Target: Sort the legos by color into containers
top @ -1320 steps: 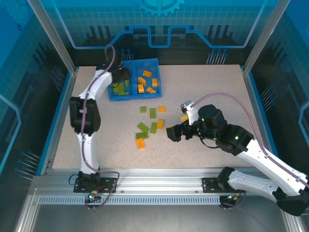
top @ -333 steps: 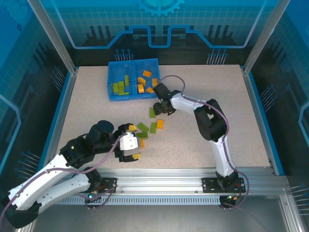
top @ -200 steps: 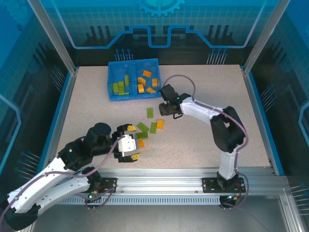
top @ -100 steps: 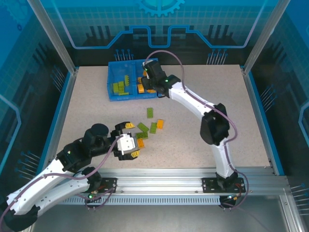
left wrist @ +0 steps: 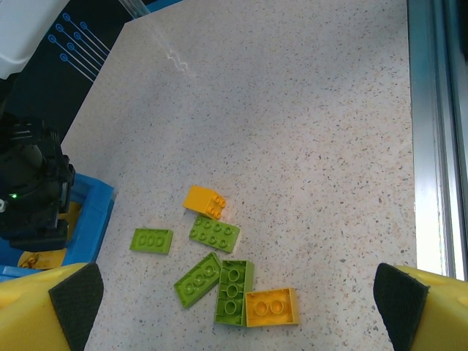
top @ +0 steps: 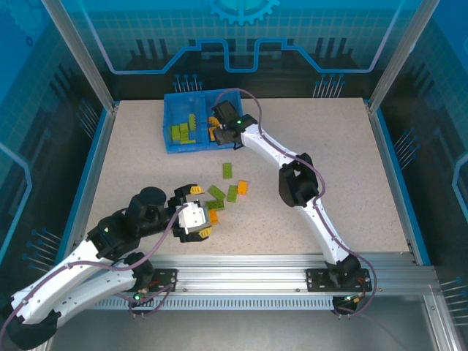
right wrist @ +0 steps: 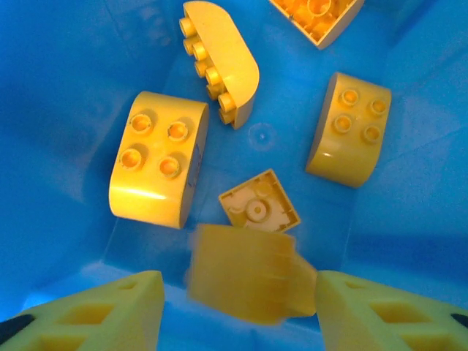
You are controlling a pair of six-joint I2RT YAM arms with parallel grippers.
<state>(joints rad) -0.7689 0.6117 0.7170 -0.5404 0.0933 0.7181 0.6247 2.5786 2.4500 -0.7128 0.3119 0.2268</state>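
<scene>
The speckled table (top: 329, 161) carried the blue tray (top: 196, 148) at its far side, its long axis running left to right. Green legos (top: 183, 131) lay in its left compartment, too clumped to count from above, and orange ones lay in the right. The right gripper (top: 219, 129) hung over that right compartment, fingers (right wrist: 95, 311) parted, with a blurred orange brick (right wrist: 248, 274) between them. Its wrist camera showed five more orange bricks (right wrist: 157, 170) lying below, two underside up. The left gripper (top: 202, 213) stood spread wide beside six loose legos, four green (left wrist: 214, 233) and two orange (left wrist: 205, 202), their long axes pointing different ways.
</scene>
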